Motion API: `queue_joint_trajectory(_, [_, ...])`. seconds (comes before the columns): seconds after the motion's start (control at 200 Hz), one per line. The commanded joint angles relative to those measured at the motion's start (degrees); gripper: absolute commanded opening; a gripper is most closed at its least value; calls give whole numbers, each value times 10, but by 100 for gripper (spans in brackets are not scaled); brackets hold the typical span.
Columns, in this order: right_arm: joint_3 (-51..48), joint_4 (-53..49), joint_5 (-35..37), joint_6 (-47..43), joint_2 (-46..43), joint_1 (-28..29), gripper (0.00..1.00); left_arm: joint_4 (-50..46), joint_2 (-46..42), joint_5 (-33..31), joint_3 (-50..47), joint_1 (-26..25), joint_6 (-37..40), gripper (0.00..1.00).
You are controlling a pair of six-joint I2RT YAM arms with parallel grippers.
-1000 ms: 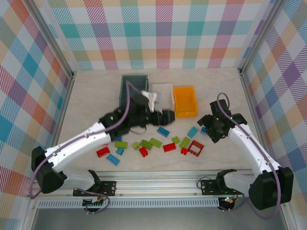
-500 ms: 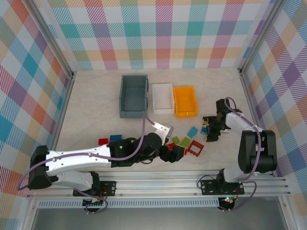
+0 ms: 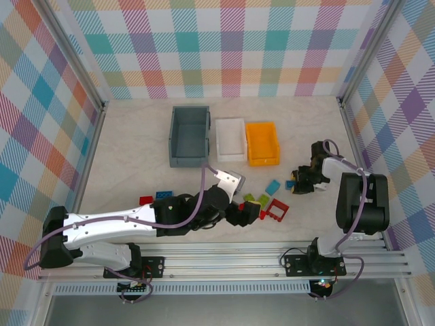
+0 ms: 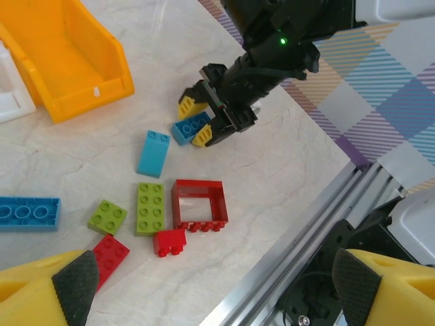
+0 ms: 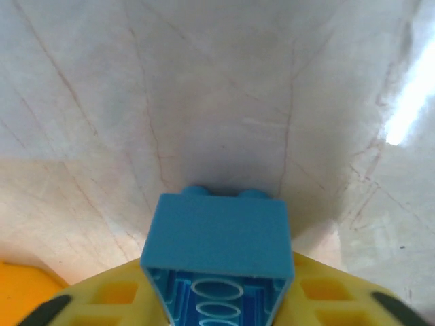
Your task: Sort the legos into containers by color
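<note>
My right gripper (image 3: 300, 181) is down at the table on the right, shut on a blue lego (image 5: 217, 238) that sits between its yellow fingers (image 5: 102, 299); the left wrist view shows that gripper (image 4: 198, 123) clamping the blue lego (image 4: 187, 128). My left gripper (image 3: 247, 214) hovers open over the loose legos, with nothing between its fingertips (image 4: 76, 285). Below it lie a red frame (image 4: 199, 204), a small red brick (image 4: 170, 242), two lime green bricks (image 4: 150, 208), a light blue brick (image 4: 153, 153) and a long blue one (image 4: 27, 212). The containers stand at the back: grey-blue (image 3: 189, 136), white (image 3: 230, 139), orange (image 3: 262, 142).
More legos, a red one (image 3: 146, 200) and a blue one (image 3: 164, 195), lie by the left arm. The metal rail (image 4: 299, 238) runs along the table's near edge, just beyond the red frame. Checkered walls close in both sides and the back.
My right gripper has shut on the blue lego. The left arm came from the containers down to the loose legos and is still moving.
</note>
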Motion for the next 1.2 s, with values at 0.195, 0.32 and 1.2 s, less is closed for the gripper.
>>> queue_joint_trajectory(0.195, [111,-44,181,-246,-122,144,27,-198,-40,-108,70,58,-47,90])
queue_joint_trajectory(0.32, [157,-25,190,-306,-83,202,29,-220,-76,-98,65,105,-60,90])
queue_joint_trajectory(1.2, [429,-134,228,-441,68,268,65,-386,-25,-91,156,212,-141,88])
